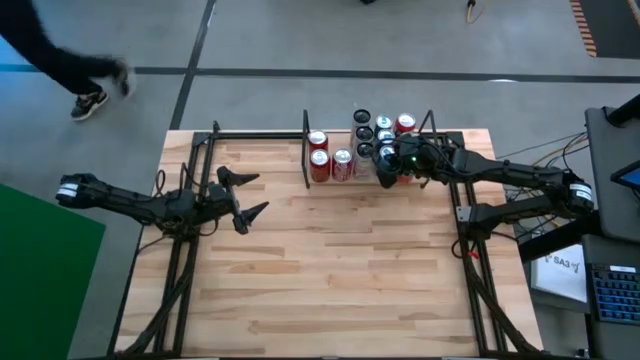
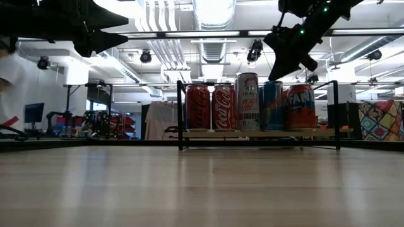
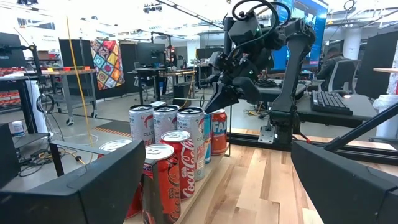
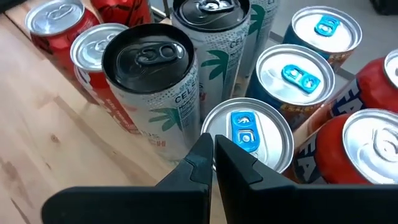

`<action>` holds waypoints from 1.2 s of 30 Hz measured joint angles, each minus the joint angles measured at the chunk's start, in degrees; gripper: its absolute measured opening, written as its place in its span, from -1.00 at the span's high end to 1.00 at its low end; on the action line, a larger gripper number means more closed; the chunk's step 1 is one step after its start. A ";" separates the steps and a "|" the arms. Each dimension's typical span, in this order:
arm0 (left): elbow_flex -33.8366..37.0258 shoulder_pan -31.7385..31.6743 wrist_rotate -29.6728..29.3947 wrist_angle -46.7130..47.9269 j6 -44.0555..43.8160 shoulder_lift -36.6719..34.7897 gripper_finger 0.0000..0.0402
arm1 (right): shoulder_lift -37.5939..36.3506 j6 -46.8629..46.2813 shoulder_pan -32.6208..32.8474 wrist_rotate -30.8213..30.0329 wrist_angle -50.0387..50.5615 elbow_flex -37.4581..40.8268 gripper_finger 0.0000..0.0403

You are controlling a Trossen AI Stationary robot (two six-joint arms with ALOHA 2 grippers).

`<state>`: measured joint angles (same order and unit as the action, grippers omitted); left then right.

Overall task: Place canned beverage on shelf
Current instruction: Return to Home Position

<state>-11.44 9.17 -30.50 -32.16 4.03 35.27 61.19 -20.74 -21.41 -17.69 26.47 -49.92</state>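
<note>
Shelf (image 2: 252,133): one, table's 12 o'clock.
Red cola cans (image 1: 319,160): three.
Tall white cans, black lids (image 4: 149,68): three.
Blue-tabbed cans (image 4: 292,74): three.
Orange-red cans (image 2: 302,107): at least two, full count unclear.
Person (image 1: 90,100): one, 10 o'clock.

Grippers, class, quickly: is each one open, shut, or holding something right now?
Left gripper: open, empty, over the left side of the table.
Right gripper: shut, holding nothing, just above the cans.
</note>
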 joint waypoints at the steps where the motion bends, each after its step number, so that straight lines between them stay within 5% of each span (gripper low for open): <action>1: 0.00 0.00 0.00 0.02 0.00 0.01 -0.94 | 0.00 1.00 0.00 0.04 0.15 -0.17 0.96; 18: 0.00 0.00 0.05 -0.07 -0.63 -0.01 -0.94 | -1.20 1.24 0.70 0.00 0.82 -3.48 0.96; 30: -0.07 0.22 5.56 0.00 1.16 -0.39 -0.94 | -11.33 16.10 16.25 5.03 -8.53 1.27 0.96; 36: 0.04 0.11 6.10 4.58 0.87 -2.54 -0.94 | -17.66 16.95 17.79 8.55 -14.62 8.42 0.96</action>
<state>-11.40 9.28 -24.40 -27.58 4.91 32.74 43.53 -3.79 -3.62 -9.14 11.86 -41.50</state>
